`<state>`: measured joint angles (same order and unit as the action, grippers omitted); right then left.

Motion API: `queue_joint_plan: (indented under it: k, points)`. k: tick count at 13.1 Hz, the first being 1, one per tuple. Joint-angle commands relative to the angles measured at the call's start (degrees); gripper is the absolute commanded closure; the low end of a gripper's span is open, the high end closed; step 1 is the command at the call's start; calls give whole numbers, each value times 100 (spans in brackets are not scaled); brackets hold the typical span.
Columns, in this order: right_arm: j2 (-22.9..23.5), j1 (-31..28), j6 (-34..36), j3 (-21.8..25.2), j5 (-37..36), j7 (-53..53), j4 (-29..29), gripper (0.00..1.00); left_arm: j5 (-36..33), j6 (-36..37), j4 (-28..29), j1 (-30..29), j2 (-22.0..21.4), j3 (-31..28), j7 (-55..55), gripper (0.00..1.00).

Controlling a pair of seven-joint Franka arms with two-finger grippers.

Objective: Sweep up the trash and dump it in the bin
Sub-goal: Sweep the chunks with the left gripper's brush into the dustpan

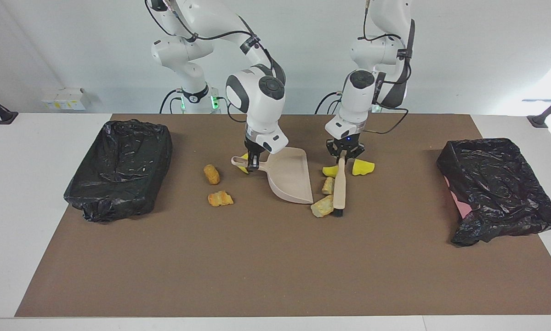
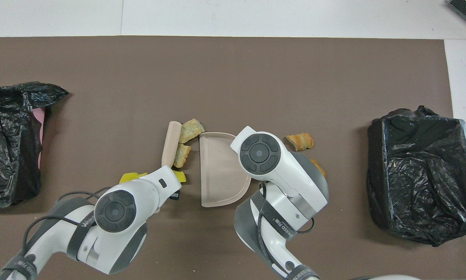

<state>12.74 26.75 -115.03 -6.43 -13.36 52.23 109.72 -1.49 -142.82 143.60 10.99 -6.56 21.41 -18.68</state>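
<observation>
Sweeping is the step in hand, as judged from the facing view: the brush (image 1: 340,186) is gripped at its handle top by the left gripper (image 1: 345,154), fingers closed on it, its dark bristle end set down on the mat just beside two tan lumps (image 1: 325,197). The dustpan (image 1: 290,180) is held by its handle in the right gripper (image 1: 253,162), also clamped shut, with the pan's straight open edge turned toward the brush. Two yellow pieces (image 1: 349,169) are seen near the left gripper, another yellow piece (image 1: 243,163) is partly hidden at the right gripper, and two orange lumps (image 1: 215,186) lie apart, toward the right arm's end. Nothing is seen in the pan yet (so the dumping seems a good way off).

From overhead, the two tan lumps (image 2: 186,142) are shown between brush (image 2: 171,144) and dustpan (image 2: 221,171), touching the brush. A sideways push of the brush toward the pan's edge is called for next, the pan being kept flat on the mat. Black-lined bins (image 2: 419,175) are waiting at both ends.
</observation>
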Motion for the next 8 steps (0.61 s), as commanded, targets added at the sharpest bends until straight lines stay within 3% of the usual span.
queue_joint_plan:
  k: [1,6,8]
  points:
    - [-149,-12,-28,-42,-35,-134,190,100,-9,263,-7,543,-170,-76,-460,100]
    - [-149,-12,-28,-42,-35,-240,190,100,70,316,-51,1404,-320,-67,-1242,100]
    - [-149,-12,-28,-42,-44,-240,190,100,123,333,-191,1467,-276,-76,-1410,100]
